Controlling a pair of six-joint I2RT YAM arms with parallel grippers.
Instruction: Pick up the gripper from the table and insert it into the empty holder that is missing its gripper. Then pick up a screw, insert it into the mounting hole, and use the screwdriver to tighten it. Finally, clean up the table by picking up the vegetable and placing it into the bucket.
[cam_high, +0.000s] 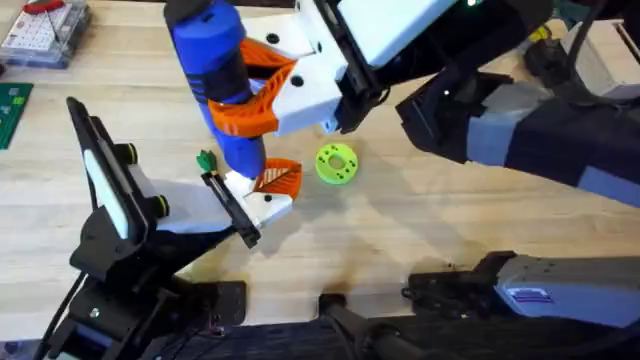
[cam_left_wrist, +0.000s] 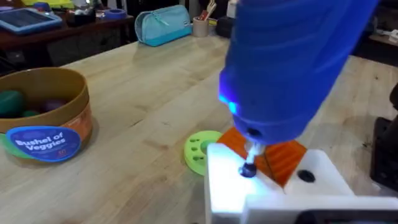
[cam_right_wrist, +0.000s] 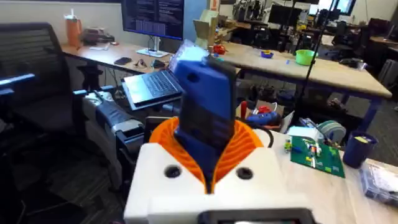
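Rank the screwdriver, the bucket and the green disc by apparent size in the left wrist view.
1. The screwdriver, largest, though it is closest to the camera.
2. The bucket.
3. The green disc, smallest, partly hidden behind the white gripper.

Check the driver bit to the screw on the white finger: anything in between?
Nothing visible. In the left wrist view the screwdriver stands upright with its bit on the screw in the gripper. The green disc lies beside it, off the line.
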